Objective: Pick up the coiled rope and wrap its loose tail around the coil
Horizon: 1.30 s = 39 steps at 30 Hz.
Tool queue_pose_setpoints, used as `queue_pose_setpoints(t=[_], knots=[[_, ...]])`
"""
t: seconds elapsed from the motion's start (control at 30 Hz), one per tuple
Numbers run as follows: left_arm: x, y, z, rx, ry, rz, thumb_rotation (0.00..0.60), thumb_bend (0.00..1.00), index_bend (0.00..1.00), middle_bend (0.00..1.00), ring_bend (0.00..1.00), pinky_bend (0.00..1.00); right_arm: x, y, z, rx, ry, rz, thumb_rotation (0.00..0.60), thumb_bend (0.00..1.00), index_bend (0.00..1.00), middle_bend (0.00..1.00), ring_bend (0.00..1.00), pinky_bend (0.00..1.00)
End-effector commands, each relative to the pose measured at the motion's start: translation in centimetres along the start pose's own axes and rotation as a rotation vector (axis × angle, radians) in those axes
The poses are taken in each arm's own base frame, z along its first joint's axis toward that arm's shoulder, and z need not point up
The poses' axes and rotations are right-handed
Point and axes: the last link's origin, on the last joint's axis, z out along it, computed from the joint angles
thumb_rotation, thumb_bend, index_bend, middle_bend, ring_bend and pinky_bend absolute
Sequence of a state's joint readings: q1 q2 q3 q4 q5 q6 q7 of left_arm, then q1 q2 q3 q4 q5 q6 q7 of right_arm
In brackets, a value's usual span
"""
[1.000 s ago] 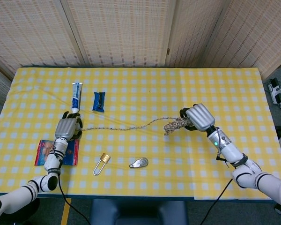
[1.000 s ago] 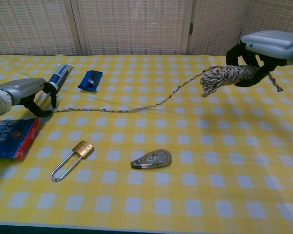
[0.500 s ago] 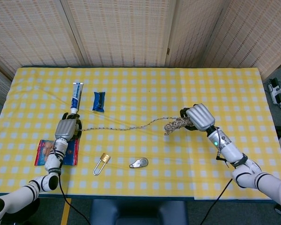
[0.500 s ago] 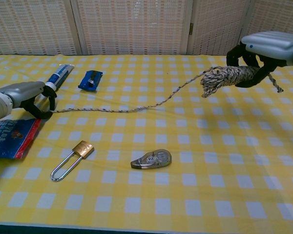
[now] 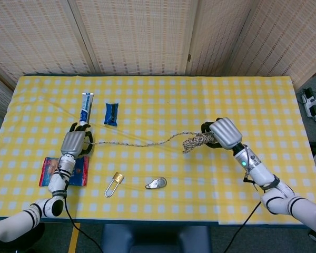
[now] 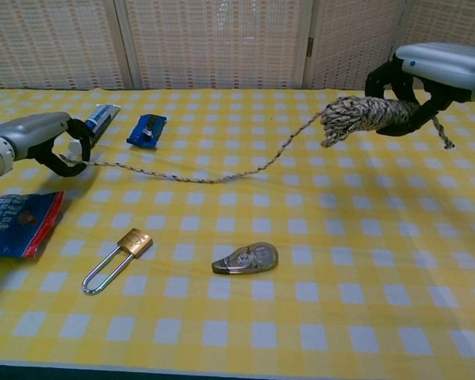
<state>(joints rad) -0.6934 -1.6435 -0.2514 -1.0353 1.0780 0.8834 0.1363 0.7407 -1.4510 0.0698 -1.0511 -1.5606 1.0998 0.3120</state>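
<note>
My right hand (image 5: pixel 221 133) (image 6: pixel 427 75) grips the speckled rope coil (image 5: pixel 196 140) (image 6: pixel 356 117) and holds it above the cloth at the right. From the coil the loose tail (image 5: pixel 142 142) (image 6: pixel 214 176) runs left, sagging onto the table. My left hand (image 5: pixel 75 142) (image 6: pixel 41 141) pinches the tail's far end just above the yellow checked tablecloth (image 5: pixel 163 95), near the left side.
A toothpaste tube (image 5: pixel 86 107) and a blue packet (image 5: pixel 111 114) lie behind the left hand. A red-and-blue pouch (image 5: pixel 64 171) lies under the left forearm. A brass padlock (image 5: pixel 114 183) and a grey tape dispenser (image 5: pixel 156 183) sit near the front edge.
The left hand has lifted the tail's end off the cloth and drawn it slightly back. The right hand with the coil has risen a little.
</note>
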Motion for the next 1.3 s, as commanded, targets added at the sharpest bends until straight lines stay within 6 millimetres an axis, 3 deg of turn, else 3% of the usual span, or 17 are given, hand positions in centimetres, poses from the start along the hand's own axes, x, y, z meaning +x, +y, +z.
queue_pose_setpoints(t=[0.03,0.27,0.57,0.97,1.3], knots=[[3.4,0.8,-1.0,-0.067,0.08,-0.045,0.6,0.49,0.64,0.21,0.21,0.06,0.3,-1.5,-0.7,0.055,0.029,0.08,0.6,0.64,0.86,0.7,0.76,0.6],[9.6,4.7,-3.3,-0.222,0.16,-0.13,0.6,0.49,0.64,0.22,0.21,0.06,-0.2,-5.4,-1.3,0.158,0.044,0.194,0.6,0.66,0.88,0.72,0.77,0.67],[14.1,11.0,-6.0,-0.39,0.158,-0.19,0.6,0.49,0.64,0.22,0.21,0.06,-1.4,-9.8,-0.7,0.192,0.036,0.271,0.6,0.67,0.9,0.75,0.82,0.74],[15.2,17.1,-7.4,-0.502,0.12,-0.195,0.6,0.49,0.64,0.22,0.21,0.06,-3.8,-14.2,0.5,0.193,-0.031,0.369,0.6,0.69,0.91,0.76,0.84,0.75],[14.6,19.4,-9.2,-0.571,0.041,-0.275,0.6,0.49,0.64,0.22,0.2,0.05,-4.7,-16.4,2.7,0.089,0.033,0.606,0.6,0.72,0.92,0.76,0.84,0.75]])
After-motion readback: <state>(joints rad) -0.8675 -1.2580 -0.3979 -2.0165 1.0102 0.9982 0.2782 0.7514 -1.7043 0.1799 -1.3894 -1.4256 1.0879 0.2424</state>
